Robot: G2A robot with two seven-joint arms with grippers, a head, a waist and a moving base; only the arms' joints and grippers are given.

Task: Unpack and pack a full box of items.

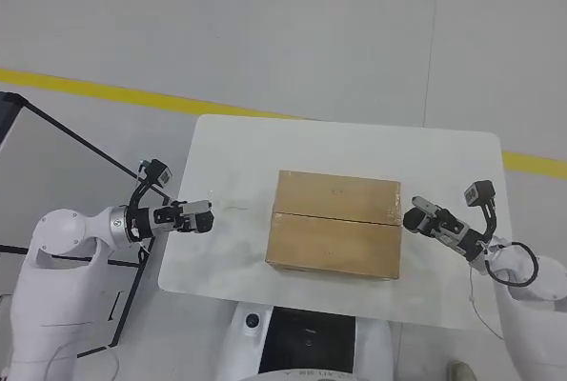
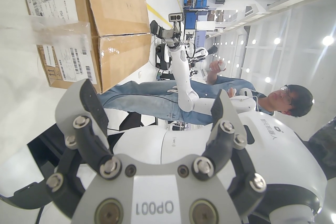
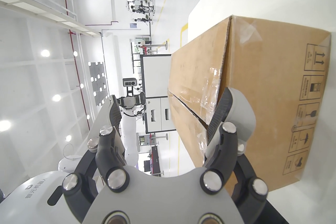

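A brown cardboard box (image 1: 335, 223) stands in the middle of the white table (image 1: 235, 152), its top flaps closed along a centre seam. White labels and loose clear tape cover the box (image 2: 105, 22) end that faces my left gripper. My left gripper (image 1: 205, 215) hovers open over the table, well apart from that end. The left gripper (image 2: 155, 99) holds nothing. My right gripper (image 1: 416, 214) sits open at the opposite end of the box (image 3: 273, 93), level with the top seam, one fingertip (image 3: 223, 109) close to the box's top edge. The right gripper (image 3: 168, 104) is empty.
The table's front edge (image 1: 293, 297) lies just below the box. A black frame stand (image 1: 35, 124) is beside the table near my left arm. A yellow floor line (image 1: 111, 90) runs behind the table.
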